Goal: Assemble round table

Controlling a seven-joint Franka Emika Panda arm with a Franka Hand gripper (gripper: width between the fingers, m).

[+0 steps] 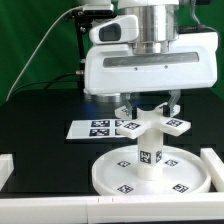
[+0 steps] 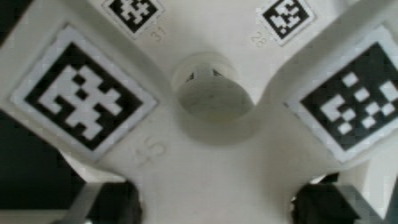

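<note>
- my end effector [image 1: 148,108] is closed on the cross-shaped base [image 1: 152,123], fingers [image 2: 338,198] at its edge.
- the base sits atop the leg [image 1: 150,155], upright in the round disc [image 1: 150,172] on the surface.
- best approach, i judge: keep the hub [image 2: 210,92] centred, turn level, press lightly.
</note>
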